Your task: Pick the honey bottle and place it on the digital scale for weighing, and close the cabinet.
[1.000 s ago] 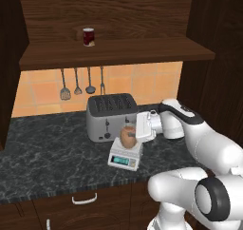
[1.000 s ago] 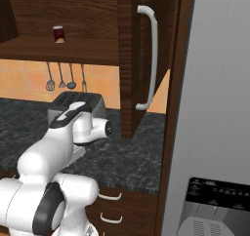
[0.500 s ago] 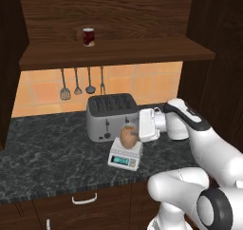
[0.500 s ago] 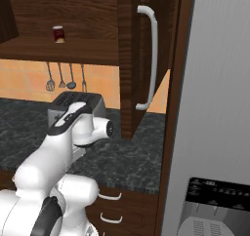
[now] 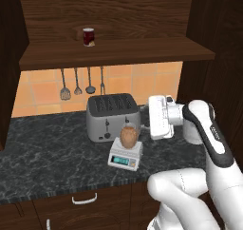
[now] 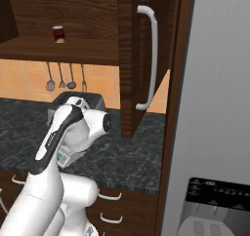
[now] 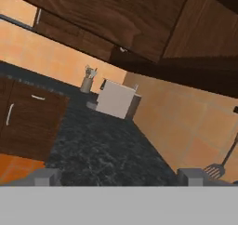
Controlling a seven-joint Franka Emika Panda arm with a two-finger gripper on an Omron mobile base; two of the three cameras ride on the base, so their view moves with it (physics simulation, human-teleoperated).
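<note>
Utensils (image 5: 80,81): four hang on the orange tiled wall above the desk's back edge, left of the toaster.
Small dark red jar (image 5: 88,36): stands upright on the cabinet shelf (image 5: 118,51), left of its middle; it also shows in the right base view (image 6: 58,34).
Toaster (image 5: 113,116): silver, four slots, at the back of the dark marble desk (image 5: 42,153).
Digital scale (image 5: 125,157): sits on the desk just in front of the toaster's right end, teal display facing the front edge.
Honey bottle (image 5: 128,136): upright on the digital scale, resting on its top plate, free of the hand.
Hand (image 5: 158,117): white, level with the toaster top, just right of the honey bottle and apart from it; the fingers point left. In the hand view two grey tips (image 7: 46,176) stand wide apart at the bottom with nothing between them, so the hand is spread.
Cabinet (image 6: 97,15): dark brown wood, open, shelf exposed.
Right cabinet door (image 6: 134,59): swung out toward the camera, its long silver bar handle (image 6: 150,59) vertical.
Fridge (image 6: 215,108): grey, at the far right past the desk's right end, with a dispenser panel low down.
</note>
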